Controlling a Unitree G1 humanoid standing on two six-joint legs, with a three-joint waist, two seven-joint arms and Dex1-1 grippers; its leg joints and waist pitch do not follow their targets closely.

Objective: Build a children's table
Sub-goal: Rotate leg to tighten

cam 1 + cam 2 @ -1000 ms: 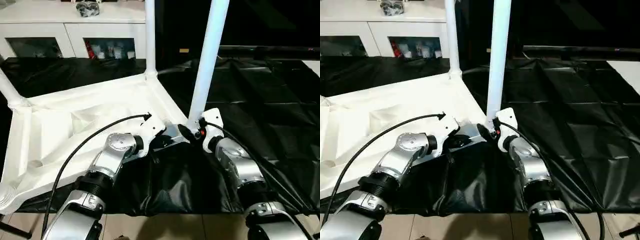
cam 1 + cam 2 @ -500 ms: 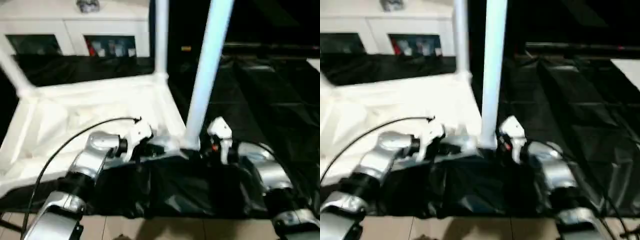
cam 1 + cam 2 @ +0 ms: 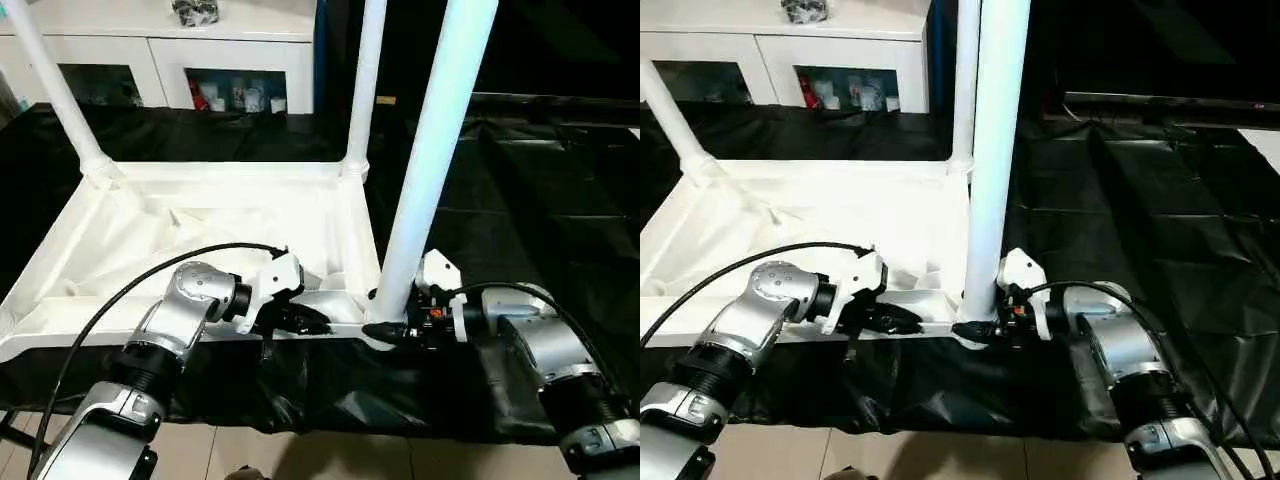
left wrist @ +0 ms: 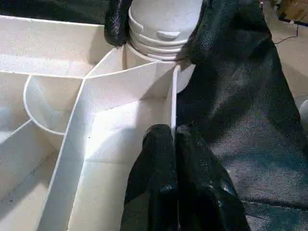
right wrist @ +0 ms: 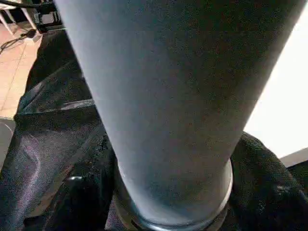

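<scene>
Left eye view: large white plastic ribbed tabletop (image 3: 200,215) upside down on black-covered bench (image 3: 540,200). Near-corner long white tapered leg (image 3: 430,170) upright. Left gripper (image 4: 174,139) pinching tabletop wall; right gripper (image 4: 159,24) clamped round leg base. Leg seated in corner socket.

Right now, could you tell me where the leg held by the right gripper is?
In the left eye view the leg stands upright in the tabletop's near right corner socket, with the right gripper at its base.
</scene>
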